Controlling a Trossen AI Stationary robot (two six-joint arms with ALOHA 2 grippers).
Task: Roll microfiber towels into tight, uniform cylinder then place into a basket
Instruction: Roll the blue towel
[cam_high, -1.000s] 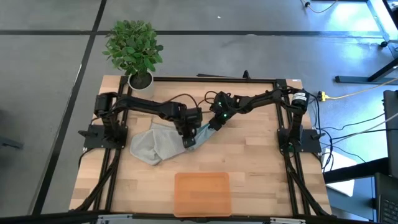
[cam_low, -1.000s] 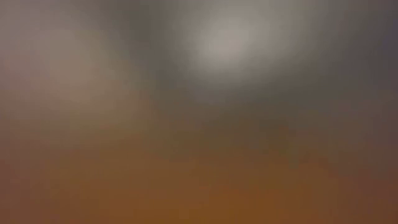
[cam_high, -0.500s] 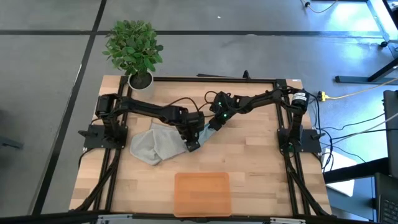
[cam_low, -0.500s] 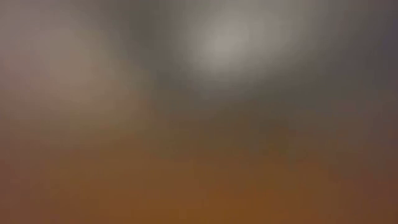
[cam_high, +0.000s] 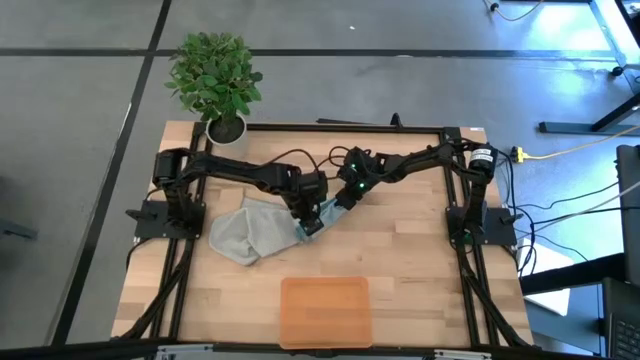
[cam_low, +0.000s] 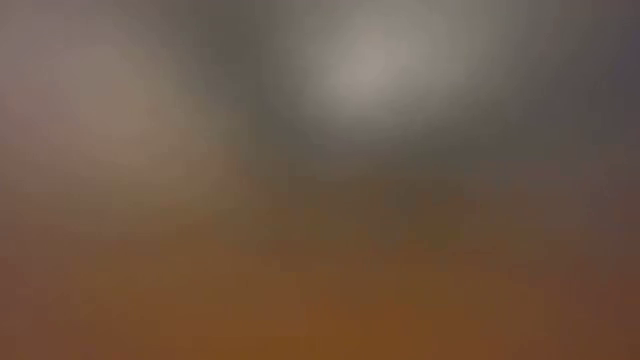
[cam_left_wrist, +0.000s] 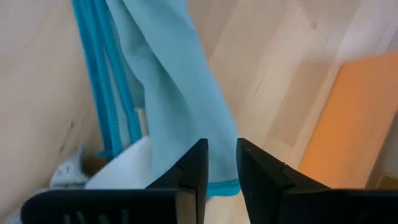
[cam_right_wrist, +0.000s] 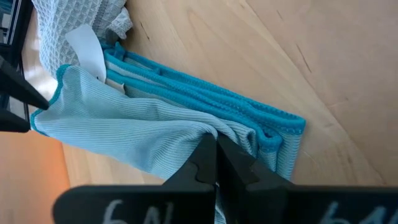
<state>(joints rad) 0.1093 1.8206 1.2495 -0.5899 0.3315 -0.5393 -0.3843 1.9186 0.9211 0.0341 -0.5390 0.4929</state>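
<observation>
Right gripper (cam_right_wrist: 216, 163) is pinched tight on a fold of the blue towel (cam_right_wrist: 161, 118), lifting one end off the wood. From there the folded strip runs lengthwise straight away toward the left gripper (cam_left_wrist: 221, 168), whose fingers stand slightly apart over the far end with cloth hanging just ahead of them, not clamped. Beyond lies the grey towel (cam_high: 245, 232), touching the blue one. Well apart, toward the table's front edge, sits the basket (cam_high: 325, 312).
</observation>
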